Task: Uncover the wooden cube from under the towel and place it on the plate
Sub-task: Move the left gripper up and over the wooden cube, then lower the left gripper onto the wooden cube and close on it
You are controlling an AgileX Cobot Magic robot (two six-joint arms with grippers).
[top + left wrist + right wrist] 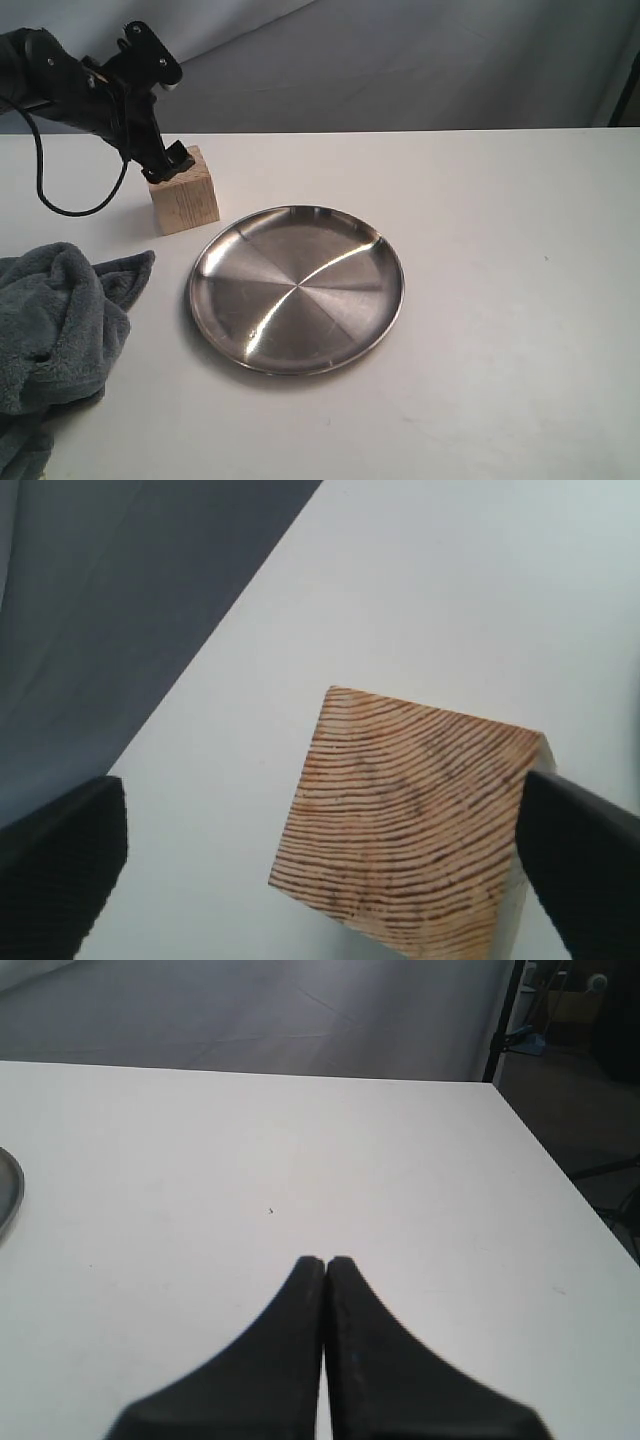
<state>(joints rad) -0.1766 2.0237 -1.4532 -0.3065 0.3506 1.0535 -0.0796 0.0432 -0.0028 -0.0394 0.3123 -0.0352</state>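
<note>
1. Looking from outside, your cube (184, 204) sits uncovered far left, towel (55, 330) heaped near left, plate (297, 290) bare.
2. Your left gripper (320, 865) brackets the cube, jaws spread, nothing grasped.
3. Your right gripper (326, 1265) is pinched together, empty; grasping and placing remain.

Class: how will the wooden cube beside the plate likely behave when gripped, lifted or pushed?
The wooden cube probably stays rigid: solid block, grain visible. Resting flat on the table, it would likely slide rather than roll. Its bare, matt faces probably give the jaws decent grip.
</note>
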